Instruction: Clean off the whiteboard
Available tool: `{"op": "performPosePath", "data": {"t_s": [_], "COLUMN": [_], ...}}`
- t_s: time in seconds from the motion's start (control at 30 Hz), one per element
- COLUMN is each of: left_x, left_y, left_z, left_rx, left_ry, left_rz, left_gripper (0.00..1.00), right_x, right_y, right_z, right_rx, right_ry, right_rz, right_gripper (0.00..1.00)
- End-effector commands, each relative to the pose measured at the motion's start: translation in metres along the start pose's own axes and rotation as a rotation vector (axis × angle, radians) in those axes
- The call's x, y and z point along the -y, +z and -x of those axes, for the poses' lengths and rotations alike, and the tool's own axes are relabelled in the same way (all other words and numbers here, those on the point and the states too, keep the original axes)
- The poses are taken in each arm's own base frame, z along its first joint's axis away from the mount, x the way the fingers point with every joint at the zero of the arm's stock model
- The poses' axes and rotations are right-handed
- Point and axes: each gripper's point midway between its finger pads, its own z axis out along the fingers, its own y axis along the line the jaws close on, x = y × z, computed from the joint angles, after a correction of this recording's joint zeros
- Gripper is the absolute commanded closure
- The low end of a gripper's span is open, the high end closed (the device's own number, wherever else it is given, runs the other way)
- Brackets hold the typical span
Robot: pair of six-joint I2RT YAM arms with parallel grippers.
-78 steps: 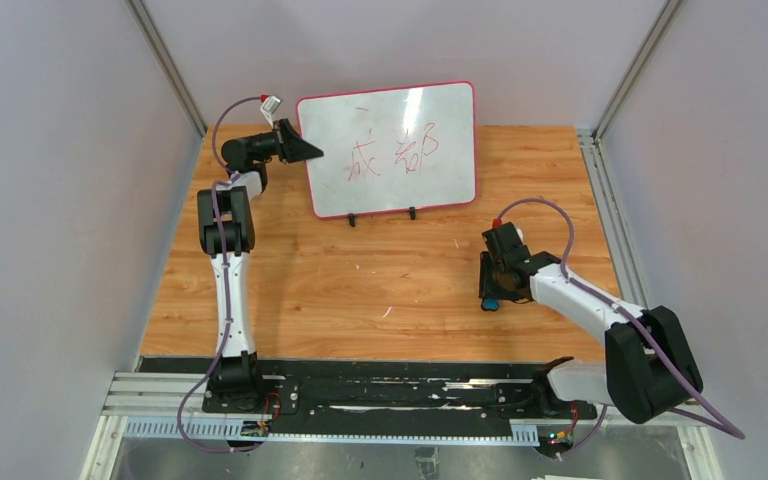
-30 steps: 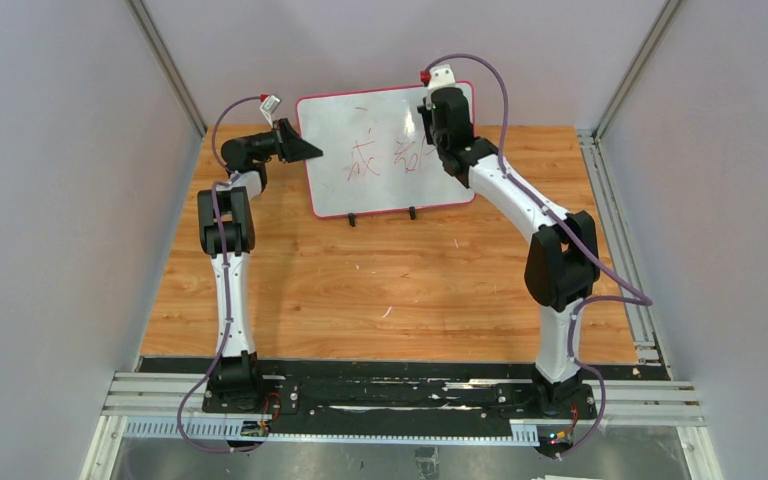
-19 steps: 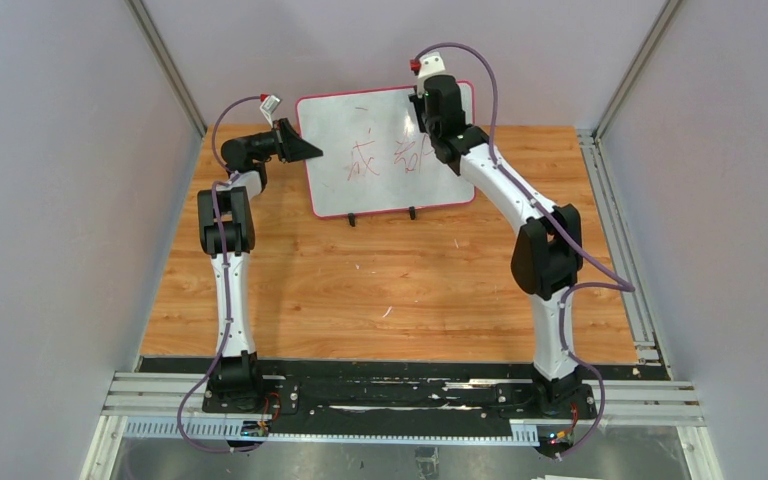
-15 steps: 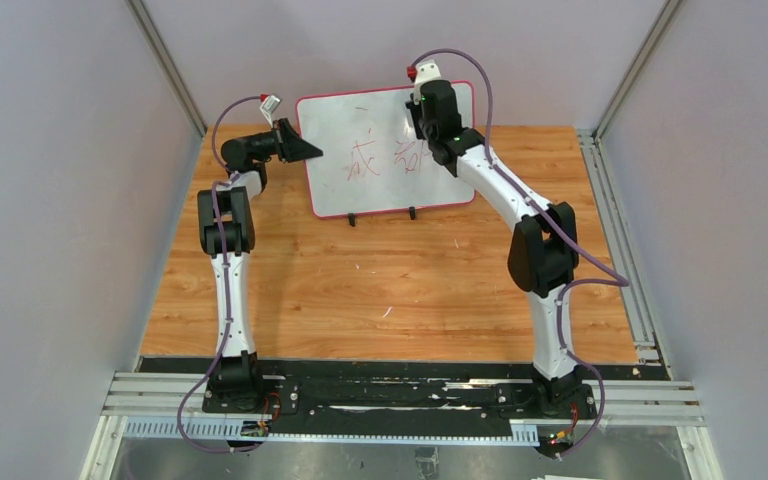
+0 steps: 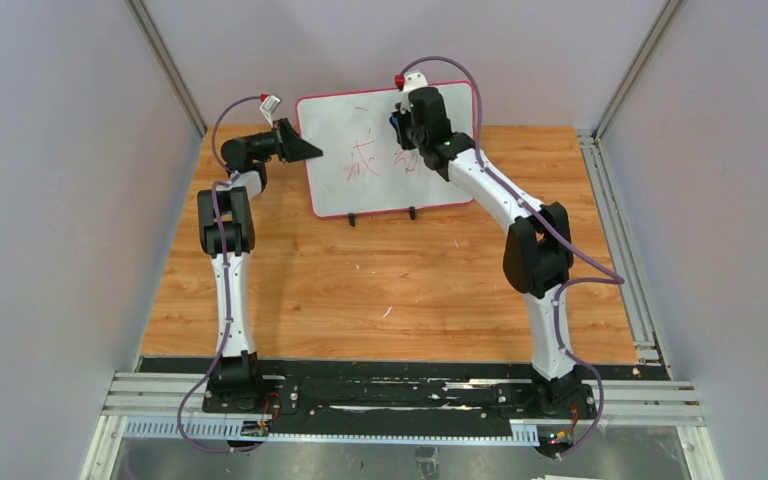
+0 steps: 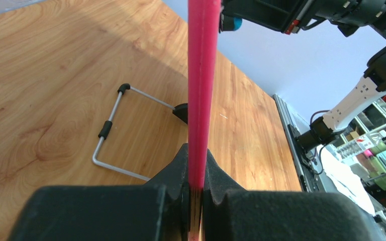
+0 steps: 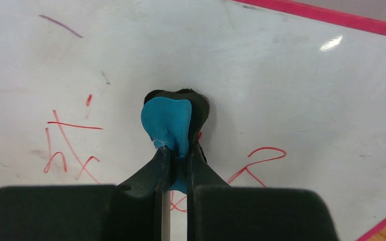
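Observation:
The whiteboard (image 5: 365, 190), glossy white with a thin red-pink frame, stands tilted at the back of the table on two black feet. Red handwritten characters (image 5: 363, 158) cross its middle. My left gripper (image 5: 305, 150) is shut on the board's left edge; the left wrist view shows the pink frame (image 6: 201, 90) pinched between the black fingers (image 6: 173, 173). My right gripper (image 5: 402, 118) is shut on a small blue-and-black eraser (image 7: 168, 123), whose face is against the board (image 7: 291, 85) above the right-hand character (image 7: 254, 163). The left character (image 7: 65, 145) is whole.
A bent wire stand (image 6: 113, 133) props the board from behind on the wooden table (image 5: 400, 290). Grey walls with metal posts (image 5: 165, 65) close in the back and both sides. A rail (image 5: 360, 395) runs along the near edge, carrying both arm bases.
The right arm has swung up from the table's right side with the eraser and slid left across the board's upper part. The left arm has held still on the board's edge.

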Motion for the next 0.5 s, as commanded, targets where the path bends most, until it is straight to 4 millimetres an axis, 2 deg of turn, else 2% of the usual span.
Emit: {"op": "performPosePath", "data": {"t_s": [0.0,0.1,0.2,0.3,0.47], "left_x": [-0.017,-0.017,-0.017,-0.017,-0.017], "left_y": [-0.016,-0.016,-0.016,-0.016,-0.016], "left_z": [-0.013,-0.013,-0.013,-0.013,-0.013], "left_rx": [-0.007,-0.008,-0.007,-0.008,-0.008], "left_ry": [0.086,0.085,0.086,0.085,0.084], "left_rz": [0.016,0.016,0.016,0.016,0.016], "left_gripper": [1.0,1.0,1.0,1.0,1.0], "right_x": [-0.045,-0.063,-0.066,-0.056,-0.021], "right_y": [0.003,0.004,0.005,0.01,0.016], "right_z": [-0.016,-0.026,-0.031,-0.036,-0.04], "right_rx": [-0.029,-0.041,-0.045,-0.059,-0.08], "right_ry": [-0.003,-0.022,-0.029,-0.039,-0.037], "right_rz": [0.088,0.111,0.101,0.059,-0.022], "right_gripper": [0.99,0.99,0.99,0.99,0.99]}}
